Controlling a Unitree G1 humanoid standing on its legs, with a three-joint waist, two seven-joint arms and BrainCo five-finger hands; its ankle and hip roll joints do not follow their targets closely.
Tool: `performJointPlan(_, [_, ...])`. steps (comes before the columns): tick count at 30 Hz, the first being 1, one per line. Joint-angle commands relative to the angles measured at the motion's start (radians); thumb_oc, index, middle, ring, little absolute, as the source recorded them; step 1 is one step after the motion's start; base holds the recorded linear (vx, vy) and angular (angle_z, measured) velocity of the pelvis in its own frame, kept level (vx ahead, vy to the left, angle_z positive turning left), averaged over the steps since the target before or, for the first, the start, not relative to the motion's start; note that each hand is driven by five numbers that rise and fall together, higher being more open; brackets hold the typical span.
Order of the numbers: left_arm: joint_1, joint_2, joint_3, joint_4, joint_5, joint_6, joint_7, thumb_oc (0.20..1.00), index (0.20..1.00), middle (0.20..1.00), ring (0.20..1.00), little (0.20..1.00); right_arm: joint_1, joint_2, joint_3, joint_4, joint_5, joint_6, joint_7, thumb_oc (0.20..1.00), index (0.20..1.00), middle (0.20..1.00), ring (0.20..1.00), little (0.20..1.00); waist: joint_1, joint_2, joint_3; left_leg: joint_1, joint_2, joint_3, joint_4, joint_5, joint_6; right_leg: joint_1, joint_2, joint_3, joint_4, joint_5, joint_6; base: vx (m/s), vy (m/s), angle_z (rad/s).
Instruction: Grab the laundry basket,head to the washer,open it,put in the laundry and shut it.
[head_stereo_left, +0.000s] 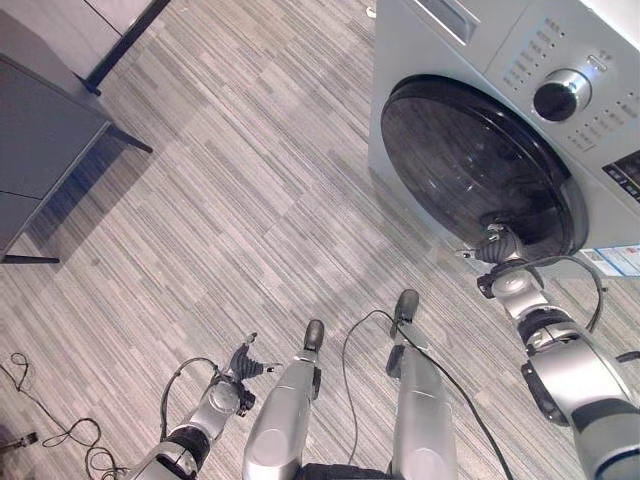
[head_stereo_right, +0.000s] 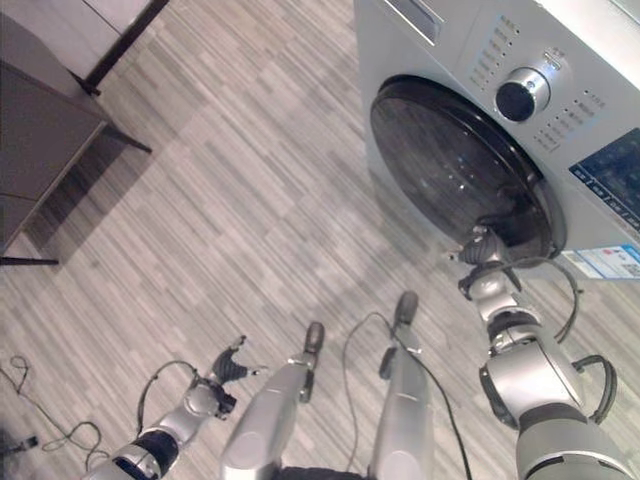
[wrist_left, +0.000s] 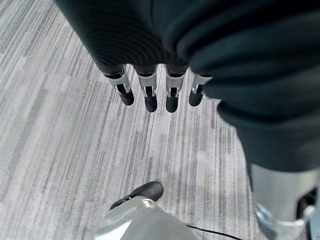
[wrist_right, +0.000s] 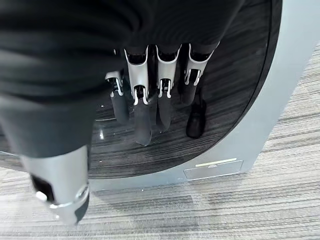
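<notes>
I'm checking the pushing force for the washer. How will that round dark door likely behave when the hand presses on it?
The washer door looks like a rigid, glossy disc, so it should swing stiffly rather than flex. Its smooth surface may let the right hand, whose straight fingers rest against it, slide. The door appears shut or nearly so; little travel is likely.

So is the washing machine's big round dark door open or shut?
Shut. The round dark glass door lies flush against the silver washing machine, with the right hand at its lower edge.
</notes>
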Motion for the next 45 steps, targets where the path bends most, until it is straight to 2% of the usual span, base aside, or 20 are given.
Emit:
performJointPlan(1, [0.099,0.032,-0.014,-0.029,-0.012,-0.01,0.01,1.0,1.0,1.0,1.0,1.0,-0.176,-0.301,-0.005,-0.01,-0.02,-0.016,-0.227,1.0,1.0,1.0,1.0,1.0,-0.011,-0.007,-0.052,0.047,-0.035,0.003,0.049,-0.044,0.035,0.016,0.051,0.031,-0.012,-0.018,0.045,-0.01,-0.012,-0.14])
performJointPlan(5, [0.088,0.019,-0.01,-0.004,-0.003,0.003,-0.002,1.0,1.0,1.0,1.0,1.0,-0.15,-0.291,-0.004,-0.027,0.021,-0.027,-0.154,1.0,1.0,1.0,1.0,1.0,-0.013,-0.006,-0.055,0.055,-0.023,0.011,0.021,-0.023,0.027,0.013,0.06,0.034,-0.016,-0.02,0.041,0.02,-0.035,-0.17])
performJointPlan(7, [0.08,0.0,0.018,0.039,-0.009,0.008,-0.007,1.0,1.0,1.0,1.0,1.0,-0.091,-0.22,0.016,-0.046,0.035,-0.024,-0.079,1.0,1.0,1.0,1.0,1.0,-0.019,-0.026,-0.066,0.085,-0.018,0.006,0.014,-0.022,0.023,0.046,0.063,0.028,-0.022,-0.023,0.038,0.03,-0.046,-0.04])
performJointPlan(8, [0.092,-0.024,0.032,0.062,-0.008,0.011,-0.01,1.0,1.0,1.0,1.0,1.0,0.024,-0.132,-0.019,-0.052,0.052,-0.021,-0.038,1.0,1.0,1.0,1.0,1.0,-0.027,-0.047,-0.084,0.115,-0.026,0.002,0.039,-0.048,0.032,0.093,0.059,0.026,-0.021,-0.02,0.04,0.07,0.027,-0.01])
performJointPlan(11, [0.103,-0.042,0.045,0.084,0.0,0.019,-0.017,1.0,1.0,1.0,1.0,1.0,0.151,-0.037,-0.072,-0.06,0.076,-0.026,-0.033,1.0,1.0,1.0,1.0,1.0,-0.037,-0.063,-0.098,0.157,-0.04,0.013,0.096,-0.097,0.053,0.149,0.054,0.039,-0.02,-0.008,0.048,0.04,0.124,0.05])
performJointPlan(20, [0.175,-0.039,0.121,0.153,0.09,0.026,-0.049,1.0,1.0,1.0,1.0,1.0,0.444,0.091,-0.161,-0.17,0.126,-0.038,0.058,1.0,1.0,1.0,1.0,1.0,-0.063,-0.095,-0.158,0.285,-0.071,0.082,0.18,-0.177,0.094,0.257,0.042,0.105,-0.012,0.016,0.083,-0.03,0.158,-0.31])
performJointPlan(23, [0.206,-0.037,0.142,0.177,0.109,0.033,-0.104,1.0,1.0,1.0,1.0,1.0,0.541,0.11,-0.204,-0.182,0.166,-0.032,0.126,1.0,1.0,1.0,1.0,1.0,-0.077,-0.1,-0.197,0.334,-0.089,0.115,0.186,-0.196,0.103,0.297,0.022,0.124,-0.039,0.049,0.111,-0.12,0.221,-0.23])
performJointPlan(24, [0.212,-0.025,0.144,0.169,0.137,0.029,-0.14,1.0,1.0,1.0,1.0,1.0,0.591,0.096,-0.197,-0.163,0.156,-0.022,0.208,1.0,1.0,1.0,1.0,1.0,-0.082,-0.108,-0.212,0.352,-0.108,0.132,0.195,-0.199,0.109,0.319,-0.005,0.128,-0.071,0.098,0.134,-0.15,0.156,-0.37])
performJointPlan(25, [0.216,-0.02,0.141,0.165,0.151,0.03,-0.153,1.0,1.0,1.0,1.0,1.0,0.606,0.09,-0.199,-0.139,0.141,-0.011,0.218,1.0,1.0,1.0,1.0,1.0,-0.082,-0.109,-0.221,0.36,-0.115,0.139,0.196,-0.206,0.111,0.327,-0.022,0.127,-0.094,0.115,0.142,-0.29,0.231,-0.33])
performJointPlan(26, [0.204,-0.008,0.129,0.163,0.19,0.028,-0.154,1.0,1.0,1.0,1.0,1.0,0.626,0.092,-0.22,-0.075,0.105,0.015,0.221,1.0,1.0,1.0,1.0,1.0,-0.084,-0.115,-0.235,0.364,-0.125,0.151,0.188,-0.206,0.113,0.336,-0.056,0.108,-0.148,0.157,0.152,-0.17,0.115,-0.11])
performJointPlan(27, [0.204,-0.008,0.129,0.163,0.19,0.028,-0.153,1.0,1.0,1.0,1.0,1.0,0.626,0.092,-0.22,-0.075,0.105,0.015,0.221,1.0,1.0,1.0,1.0,1.0,-0.084,-0.115,-0.234,0.365,-0.125,0.15,0.188,-0.206,0.113,0.338,-0.056,0.108,-0.15,0.158,0.152,-0.21,0.106,0.07])
performJointPlan(28, [0.206,-0.005,0.129,0.156,0.187,0.03,-0.155,1.0,1.0,1.0,1.0,1.0,0.63,0.094,-0.23,-0.05,0.092,0.026,0.214,1.0,1.0,1.0,1.0,1.0,-0.078,-0.113,-0.239,0.361,-0.12,0.161,0.183,-0.187,0.109,0.333,-0.08,0.061,-0.16,0.178,0.161,-0.2,0.082,0.07])
performJointPlan(29, [0.212,0.002,0.138,0.142,0.186,0.034,-0.151,1.0,1.0,1.0,1.0,1.0,0.64,0.098,-0.247,-0.043,0.101,0.023,0.214,1.0,1.0,1.0,1.0,1.0,-0.064,-0.09,-0.247,0.366,-0.093,0.172,0.146,-0.158,0.102,0.354,-0.08,-0.019,-0.121,0.107,0.144,-0.26,0.099,-0.1])
performJointPlan(30, [0.219,0.009,0.139,0.136,0.195,0.036,-0.158,1.0,1.0,1.0,1.0,1.0,0.659,0.102,-0.261,-0.035,0.111,0.022,0.217,1.0,1.0,1.0,1.0,1.0,-0.063,-0.086,-0.264,0.38,-0.084,0.176,0.106,-0.138,0.1,0.357,-0.068,-0.022,-0.091,0.089,0.136,-0.25,0.081,-0.28])
performJointPlan(32, [0.232,0.02,0.138,0.131,0.206,0.04,-0.164,1.0,1.0,1.0,1.0,1.0,0.667,0.106,-0.262,-0.031,0.116,0.023,0.23,1.0,1.0,1.0,1.0,1.0,-0.062,-0.08,-0.273,0.4,-0.067,0.193,0.035,-0.101,0.108,0.34,-0.054,-0.024,-0.002,0.089,0.137,-0.18,0.042,-0.76])
performJointPlan(35, [0.251,0.03,0.135,0.145,0.235,0.041,-0.177,1.0,1.0,1.0,1.0,1.0,0.689,0.108,-0.262,-0.018,0.097,0.018,0.236,1.0,1.0,1.0,1.0,1.0,-0.047,-0.074,-0.301,0.421,-0.046,0.217,-0.055,-0.062,0.113,0.367,-0.072,-0.093,0.017,0.078,0.126,-0.13,-0.023,-0.52])
performJointPlan(37, [0.26,0.032,0.138,0.151,0.242,0.04,-0.177,1.0,1.0,1.0,1.0,1.0,0.69,0.109,-0.263,-0.017,0.091,0.019,0.235,1.0,1.0,1.0,1.0,1.0,-0.041,-0.071,-0.307,0.426,-0.038,0.225,-0.079,-0.049,0.114,0.381,-0.075,-0.102,0.025,0.077,0.125,-0.1,-0.047,-0.45])
performJointPlan(38, [0.266,0.031,0.152,0.168,0.243,0.043,-0.173,1.0,1.0,1.0,1.0,1.0,0.696,0.113,-0.268,-0.008,0.079,0.019,0.231,1.0,1.0,1.0,1.0,1.0,-0.02,-0.065,-0.317,0.431,-0.023,0.254,-0.107,-0.037,0.115,0.432,-0.089,-0.164,0.028,0.052,0.123,-0.09,-0.045,-0.41])
performJointPlan(40, [0.27,0.028,0.169,0.191,0.245,0.046,-0.169,1.0,1.0,1.0,1.0,1.0,0.701,0.122,-0.266,-0.008,0.065,0.017,0.232,1.0,1.0,1.0,1.0,1.0,-0.006,-0.073,-0.336,0.425,-0.018,0.278,-0.126,-0.021,0.115,0.485,-0.083,-0.195,0.015,0.027,0.119,-0.12,-0.123,-0.83])
performJointPlan(45, [0.267,0.034,0.228,0.202,0.193,0.044,-0.164,1.0,1.0,1.0,1.0,1.0,0.718,0.13,-0.245,-0.02,0.035,0.018,0.228,1.0,1.0,1.0,1.0,1.0,0.008,-0.097,-0.357,0.392,0.014,0.316,-0.103,-0.013,0.104,0.544,-0.021,-0.142,-0.069,-0.058,0.103,-0.1,-0.207,-0.55])
